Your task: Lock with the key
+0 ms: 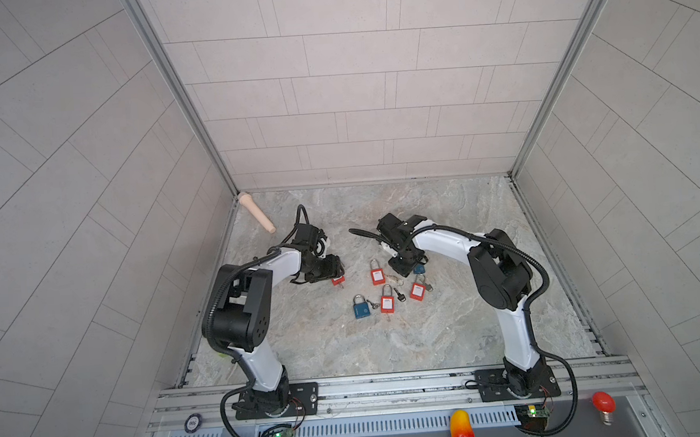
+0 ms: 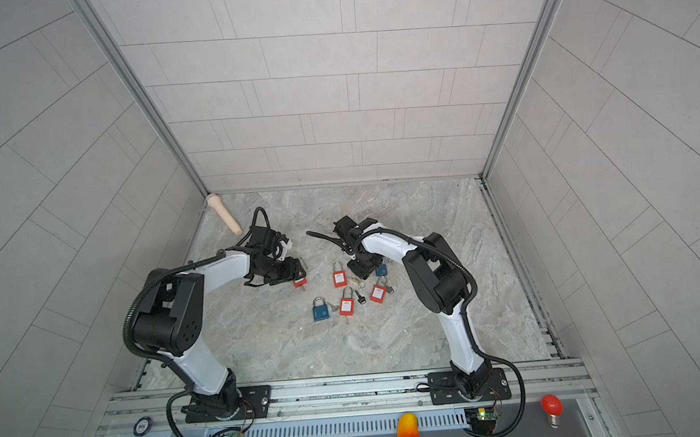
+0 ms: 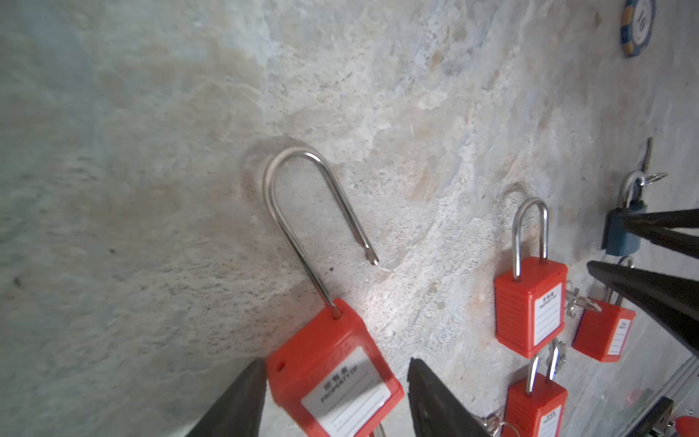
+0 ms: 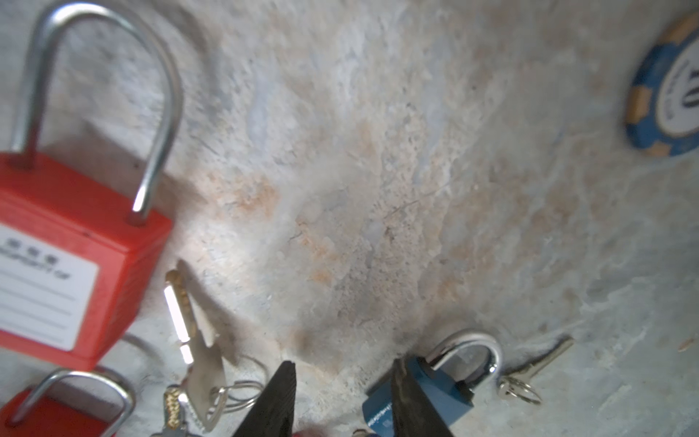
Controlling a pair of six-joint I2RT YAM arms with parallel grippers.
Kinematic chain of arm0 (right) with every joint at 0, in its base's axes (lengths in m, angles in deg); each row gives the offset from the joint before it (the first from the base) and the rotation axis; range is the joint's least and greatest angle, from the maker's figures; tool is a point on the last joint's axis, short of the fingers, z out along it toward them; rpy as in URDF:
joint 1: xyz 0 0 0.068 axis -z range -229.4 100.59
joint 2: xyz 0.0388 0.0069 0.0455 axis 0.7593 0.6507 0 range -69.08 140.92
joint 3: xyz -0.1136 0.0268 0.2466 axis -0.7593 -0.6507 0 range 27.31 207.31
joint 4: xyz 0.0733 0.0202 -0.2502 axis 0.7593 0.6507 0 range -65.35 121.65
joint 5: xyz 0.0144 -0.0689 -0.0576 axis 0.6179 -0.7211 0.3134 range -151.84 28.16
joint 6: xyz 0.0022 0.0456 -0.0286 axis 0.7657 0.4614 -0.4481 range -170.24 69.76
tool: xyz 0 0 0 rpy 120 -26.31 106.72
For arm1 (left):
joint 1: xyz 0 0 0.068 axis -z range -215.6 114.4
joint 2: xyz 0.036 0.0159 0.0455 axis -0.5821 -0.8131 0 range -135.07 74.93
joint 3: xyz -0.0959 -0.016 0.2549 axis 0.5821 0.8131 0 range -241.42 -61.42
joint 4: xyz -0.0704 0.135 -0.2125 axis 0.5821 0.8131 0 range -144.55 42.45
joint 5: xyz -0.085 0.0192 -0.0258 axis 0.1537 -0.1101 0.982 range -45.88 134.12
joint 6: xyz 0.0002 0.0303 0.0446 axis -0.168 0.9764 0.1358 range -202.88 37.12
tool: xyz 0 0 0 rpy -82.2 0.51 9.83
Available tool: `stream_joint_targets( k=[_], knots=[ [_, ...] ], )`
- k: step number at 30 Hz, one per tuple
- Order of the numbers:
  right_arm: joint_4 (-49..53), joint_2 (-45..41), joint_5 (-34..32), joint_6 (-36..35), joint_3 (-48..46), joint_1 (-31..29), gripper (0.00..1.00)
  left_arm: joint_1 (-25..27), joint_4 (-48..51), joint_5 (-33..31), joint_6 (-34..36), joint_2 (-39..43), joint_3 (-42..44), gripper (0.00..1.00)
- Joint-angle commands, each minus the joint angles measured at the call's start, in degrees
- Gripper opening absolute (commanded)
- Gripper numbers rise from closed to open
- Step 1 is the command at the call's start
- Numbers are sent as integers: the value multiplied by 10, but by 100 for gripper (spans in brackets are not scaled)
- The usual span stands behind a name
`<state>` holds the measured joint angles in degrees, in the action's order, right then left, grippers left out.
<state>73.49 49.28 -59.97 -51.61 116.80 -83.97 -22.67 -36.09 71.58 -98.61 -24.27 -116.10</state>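
A red padlock (image 3: pixel 333 378) lies on the marble table with its long steel shackle (image 3: pixel 302 196) swung open, free end out of the body. My left gripper (image 3: pixel 336 363) is open and straddles the body, one finger close against its edge, the other a gap away. In both top views this lock (image 1: pixel 338 280) (image 2: pixel 299 282) peeks out under the left gripper (image 1: pixel 335 275). My right gripper (image 4: pixel 343 363) is open over bare table, a blue padlock (image 4: pixel 442 389) just outside one finger. A small silver key (image 4: pixel 537 367) lies past that lock. A bunch of keys (image 4: pixel 196 340) lies outside the other finger.
More locks lie mid-table: red padlocks (image 1: pixel 377 276) (image 1: pixel 387 303) (image 1: pixel 417 291) and a blue one (image 1: pixel 361 309), with a black-headed key (image 1: pixel 399 294) among them. A beige peg (image 1: pixel 256 212) lies back left. A blue poker chip (image 4: pixel 669 90) lies beyond the right gripper.
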Motion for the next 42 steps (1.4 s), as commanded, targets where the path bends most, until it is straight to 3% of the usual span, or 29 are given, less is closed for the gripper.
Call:
stream_joint_targets(
  k=[1,8,19,33,42],
  knots=[
    [-6,-53,38,-34,-21,-7,43,10,-10,7,-39,19,23,64],
    [-9,-79,61,-71,-51,-32,43,19,-40,19,-75,37,53,61],
    [16,-21,13,-55,-17,-25,43,28,-42,20,-82,69,87,59],
    [19,31,46,-44,33,1,39,28,-16,27,-77,111,87,58],
    [-39,-64,20,-29,21,-19,41,19,50,-21,-47,134,22,64]
  ],
)
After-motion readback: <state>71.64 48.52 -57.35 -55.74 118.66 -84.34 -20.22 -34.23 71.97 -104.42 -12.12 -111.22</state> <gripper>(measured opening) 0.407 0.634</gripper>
